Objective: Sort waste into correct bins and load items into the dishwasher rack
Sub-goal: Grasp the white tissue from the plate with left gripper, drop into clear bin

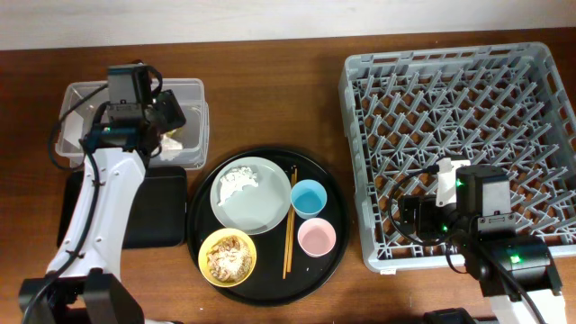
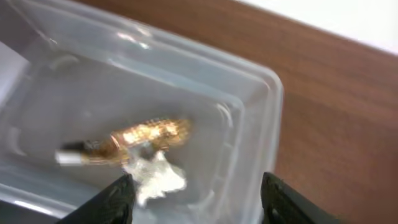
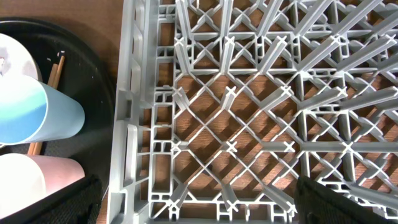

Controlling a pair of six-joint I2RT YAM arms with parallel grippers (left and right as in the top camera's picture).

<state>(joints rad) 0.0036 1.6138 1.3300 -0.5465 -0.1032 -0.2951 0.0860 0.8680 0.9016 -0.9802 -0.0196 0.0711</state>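
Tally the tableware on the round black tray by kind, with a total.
plate: 1
bowl: 1
cups: 2, the blue cup and the pink cup
chopsticks: 1 pair
Total: 5

Two cups are sitting out: blue cup (image 1: 308,197), pink cup (image 1: 316,238). One plate (image 1: 261,205), one bowl (image 1: 204,256) and two chopsticks (image 1: 289,225) are joining them. Two trays are lying there: round tray (image 1: 268,261), rectangular tray (image 1: 157,216). One tub (image 1: 193,87) is holding one wrapper (image 2: 146,137) and one tissue (image 2: 155,177); a second tissue (image 1: 238,180) is lying on the plate. One rack (image 1: 353,162) is standing.
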